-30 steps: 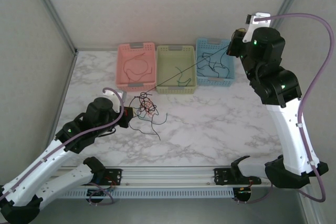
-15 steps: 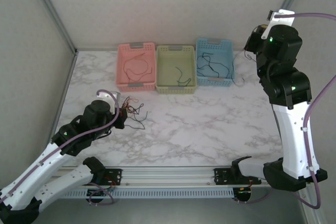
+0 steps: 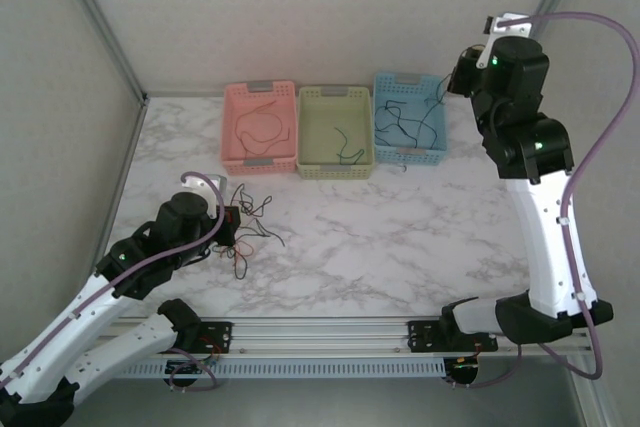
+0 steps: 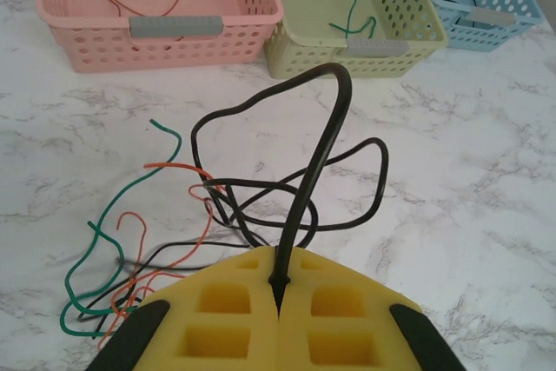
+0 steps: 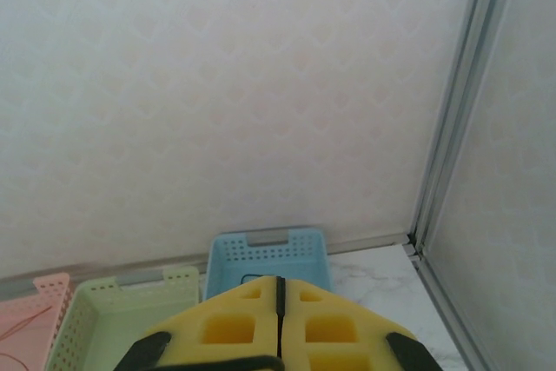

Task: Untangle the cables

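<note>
A clump of cables (image 3: 252,229), black, red and green, lies on the marble in front of my left gripper (image 3: 233,224). In the left wrist view its yellow fingers (image 4: 226,310) are shut on a thick black cable (image 4: 326,141) that arches up from the left gripper (image 4: 280,255). Red strands (image 4: 178,168) and green strands (image 4: 91,254) trail to the left. My right gripper (image 3: 457,77) hangs high over the blue basket (image 3: 432,155). The right gripper (image 5: 280,281) is shut on a thin black cable (image 5: 280,306) whose end drops toward that basket.
Three baskets line the back wall: pink (image 3: 232,162) with a red cable, green (image 3: 306,169) with a green one, blue with several black ones. The enclosure's walls and metal posts (image 5: 452,128) stand close by the right arm. Open marble lies right of the clump.
The black cable that was stretched taut between the clump and my right gripper has come free of the clump. The right gripper carried it over the blue basket. The left gripper drew the clump nearer.
</note>
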You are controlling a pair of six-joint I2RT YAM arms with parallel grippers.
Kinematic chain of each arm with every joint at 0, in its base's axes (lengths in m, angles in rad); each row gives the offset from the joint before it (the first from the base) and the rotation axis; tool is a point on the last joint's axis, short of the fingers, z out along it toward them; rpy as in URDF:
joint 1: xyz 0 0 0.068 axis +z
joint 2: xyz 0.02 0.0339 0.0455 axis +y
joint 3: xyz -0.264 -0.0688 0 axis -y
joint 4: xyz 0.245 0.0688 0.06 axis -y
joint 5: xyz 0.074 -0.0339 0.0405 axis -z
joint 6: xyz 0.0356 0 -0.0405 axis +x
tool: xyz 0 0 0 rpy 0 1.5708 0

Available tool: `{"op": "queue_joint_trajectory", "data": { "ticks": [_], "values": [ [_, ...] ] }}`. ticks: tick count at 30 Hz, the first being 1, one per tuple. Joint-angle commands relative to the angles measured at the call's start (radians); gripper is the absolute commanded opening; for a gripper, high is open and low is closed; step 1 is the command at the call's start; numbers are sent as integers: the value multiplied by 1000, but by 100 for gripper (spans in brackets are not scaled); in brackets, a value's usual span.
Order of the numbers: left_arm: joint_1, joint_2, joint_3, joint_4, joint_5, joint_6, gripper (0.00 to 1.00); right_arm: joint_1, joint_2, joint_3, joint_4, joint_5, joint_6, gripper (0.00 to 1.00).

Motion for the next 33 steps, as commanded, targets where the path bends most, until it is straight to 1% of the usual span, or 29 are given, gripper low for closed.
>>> {"op": "queue_joint_trajectory", "data": {
  "ticks": [1,6,10,14,21,23,29,33],
  "values": [
    [-1,-8,-12,-10,-9,-13,0,-3,37,25,54,-12,26,0],
    [-1,-11,-12,-11,-6,-13,0,-3,116,73,93,26,18,0],
    [-1,-13,-13,-10,-2,-15,0,-3,193,142,105,30,20,0],
    [-1,-11,-13,-11,0,-14,0,-3,291,266,85,37,13,0],
    [-1,-11,-14,-10,3,-15,0,-3,479,514,41,95,10,0],
    [-1,-9,-15,-10,4,-15,0,-3,523,552,58,125,2,0],
    [-1,-18,-18,-15,-2,-21,0,-3,654,656,99,161,-9,0],
    [-1,-23,-22,-15,0,-22,0,-3,710,719,99,156,14,0]
  ]
}}
